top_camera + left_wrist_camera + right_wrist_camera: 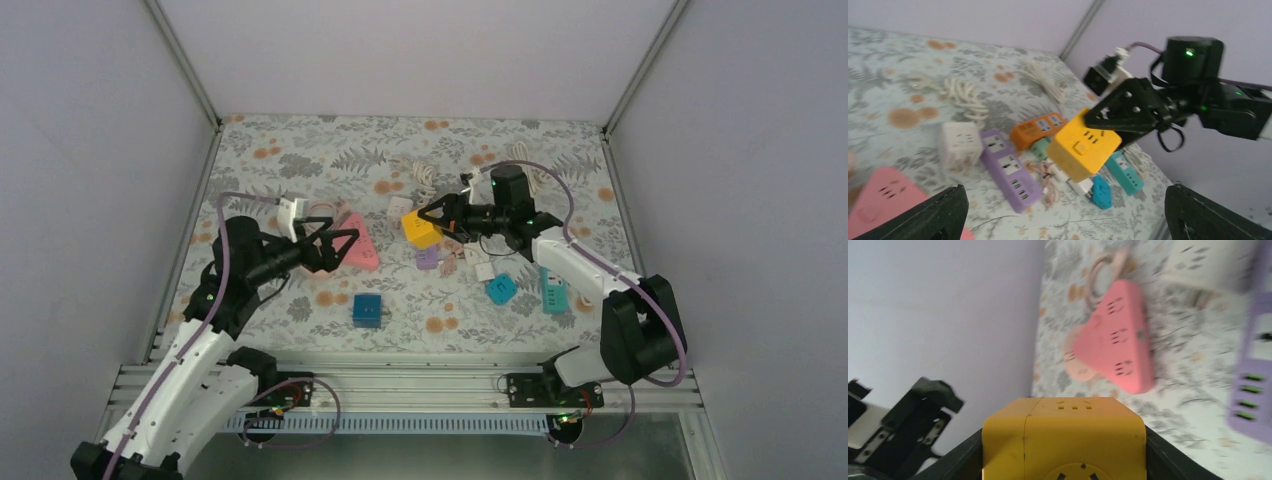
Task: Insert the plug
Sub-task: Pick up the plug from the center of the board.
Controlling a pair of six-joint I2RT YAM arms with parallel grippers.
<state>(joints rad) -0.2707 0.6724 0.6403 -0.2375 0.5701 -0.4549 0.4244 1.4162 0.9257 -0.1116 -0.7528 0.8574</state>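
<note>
Yellow socket cube is held raised off the table, clamped in the right gripper, while the left gripper is spread wide and empty above the pink triangular strip, so fetching and inserting a plug is judged still outstanding.

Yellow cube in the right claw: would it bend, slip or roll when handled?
Probably rigid: the yellow cube shows crisp square edges in the right gripper. Its smooth faces might slip. Flat sides suggest it won't roll.
</note>
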